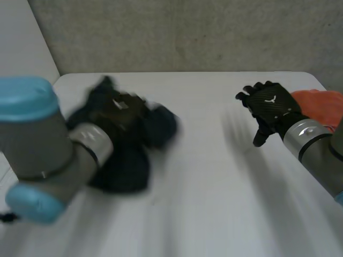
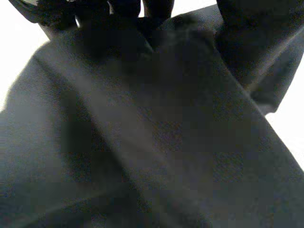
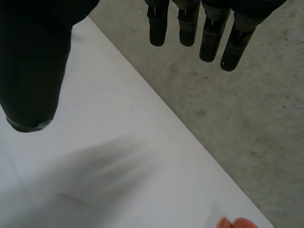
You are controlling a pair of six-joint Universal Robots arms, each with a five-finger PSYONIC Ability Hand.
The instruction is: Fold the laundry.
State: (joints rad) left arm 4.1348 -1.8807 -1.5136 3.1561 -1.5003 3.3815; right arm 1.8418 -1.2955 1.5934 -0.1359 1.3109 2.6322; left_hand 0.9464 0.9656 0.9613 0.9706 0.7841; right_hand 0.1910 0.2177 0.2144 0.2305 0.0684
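Leftward in the air above the smooth white table point(image 1: 214, 193), one dark navy cloth point(image 1: 126, 166) is seen: soft, finely woven, bunched into a rumpled mound. The left hand point(image 1: 119, 105) is carrying it; its exact grip cannot be told. The right hand point(image 1: 270, 103) is spread wide above bare table, nothing grasped. One orange cloth point(image 1: 321, 104) — crumpled — is noted at the far right edge. Two cloths are counted.

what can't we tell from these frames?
1. Exact grip of the left hand: black against the dark garment in head and left wrist views.
2. Garment's type and outline: bunched, partly behind the left arm in the head view.
3. Extent of the orange cloth: cut off by the head view's edge, partly behind the right hand.
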